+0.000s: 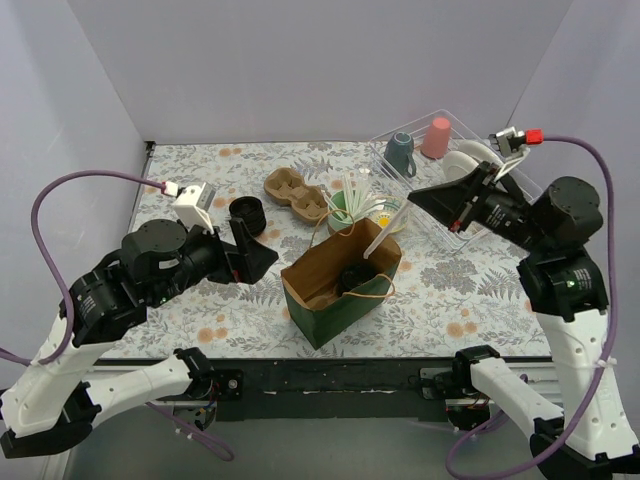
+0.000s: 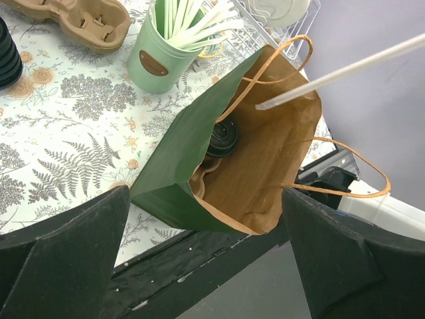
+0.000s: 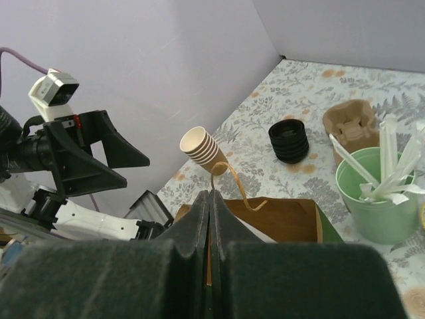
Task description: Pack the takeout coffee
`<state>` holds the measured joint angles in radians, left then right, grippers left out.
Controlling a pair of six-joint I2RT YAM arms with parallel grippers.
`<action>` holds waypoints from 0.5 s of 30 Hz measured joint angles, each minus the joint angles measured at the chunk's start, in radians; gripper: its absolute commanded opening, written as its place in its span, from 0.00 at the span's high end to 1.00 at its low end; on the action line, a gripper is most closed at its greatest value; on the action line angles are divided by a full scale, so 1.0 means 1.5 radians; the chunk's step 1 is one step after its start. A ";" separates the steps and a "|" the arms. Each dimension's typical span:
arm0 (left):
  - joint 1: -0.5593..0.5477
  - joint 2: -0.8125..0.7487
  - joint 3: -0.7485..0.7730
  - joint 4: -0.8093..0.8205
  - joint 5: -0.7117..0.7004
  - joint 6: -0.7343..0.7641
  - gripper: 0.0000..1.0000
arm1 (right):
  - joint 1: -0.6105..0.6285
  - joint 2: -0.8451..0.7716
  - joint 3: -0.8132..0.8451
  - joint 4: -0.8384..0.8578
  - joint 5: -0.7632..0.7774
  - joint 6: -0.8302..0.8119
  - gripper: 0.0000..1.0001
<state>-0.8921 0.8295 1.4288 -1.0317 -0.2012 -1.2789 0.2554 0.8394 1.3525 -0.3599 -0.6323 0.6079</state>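
Left gripper [image 2: 206, 196], fingers spread wide, hangs just left of the green paper bag [image 1: 335, 305]. The right gripper [image 3: 210, 195], pinched together on a white straw [image 2: 332, 74], holds it over the bag's mouth. The takeout coffee [image 2: 222, 138] sits inside the bag, black lid up.

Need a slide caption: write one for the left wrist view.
Open left pincer over a green paper bag holding the lidded coffee, straw poised above.
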 measured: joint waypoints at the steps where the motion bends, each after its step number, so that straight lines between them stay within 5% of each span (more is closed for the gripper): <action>1: 0.000 -0.005 -0.006 0.002 0.000 0.000 0.02 | 0.000 -0.001 -0.026 0.014 0.000 0.010 0.99; 10: 0.000 -0.050 -0.043 0.010 -0.004 -0.007 0.02 | 0.008 -0.005 -0.157 0.096 -0.017 0.049 0.99; 15: 0.000 -0.072 -0.063 0.012 -0.012 -0.012 0.02 | 0.096 0.018 -0.159 0.116 0.009 0.053 0.99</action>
<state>-0.8921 0.7219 1.3338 -1.0130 -0.2195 -1.2964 0.3992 0.8658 1.1145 -0.1860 -0.6186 0.6868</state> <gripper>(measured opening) 0.982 0.023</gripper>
